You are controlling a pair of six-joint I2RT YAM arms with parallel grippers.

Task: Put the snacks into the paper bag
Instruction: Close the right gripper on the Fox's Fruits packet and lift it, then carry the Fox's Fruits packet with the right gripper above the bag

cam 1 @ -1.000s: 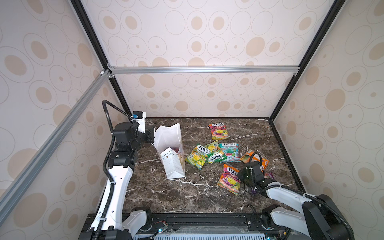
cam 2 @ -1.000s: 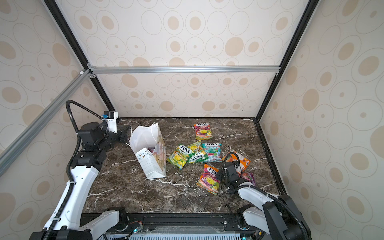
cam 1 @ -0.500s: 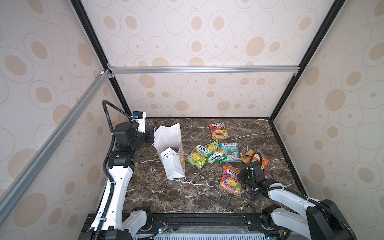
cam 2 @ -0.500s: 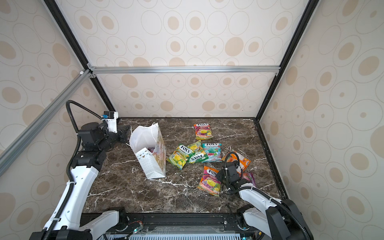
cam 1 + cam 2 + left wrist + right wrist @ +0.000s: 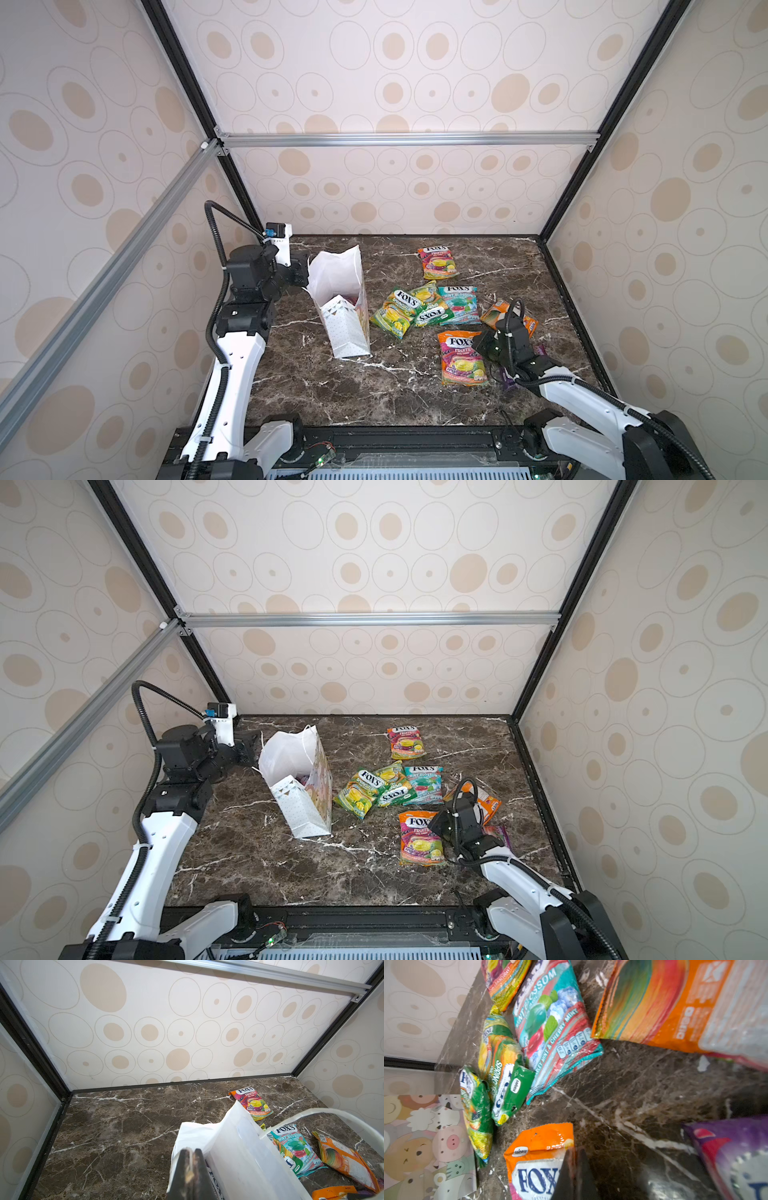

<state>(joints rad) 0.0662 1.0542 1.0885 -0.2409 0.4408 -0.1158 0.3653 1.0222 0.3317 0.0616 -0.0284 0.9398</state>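
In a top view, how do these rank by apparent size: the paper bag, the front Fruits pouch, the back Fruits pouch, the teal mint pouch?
1. paper bag
2. front Fruits pouch, helped by being nearer the camera
3. teal mint pouch and back Fruits pouch: too alike to rank; the teal one is partly covered.

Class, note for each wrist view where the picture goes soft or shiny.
Right wrist view: the orange pouch and purple pouch are smeared out of focus; the Mint Blossom pouch carries glossy glare. Left wrist view: the cord handle of the paper bag, near the lens, is blurred; the Fruits pouch is sharp.
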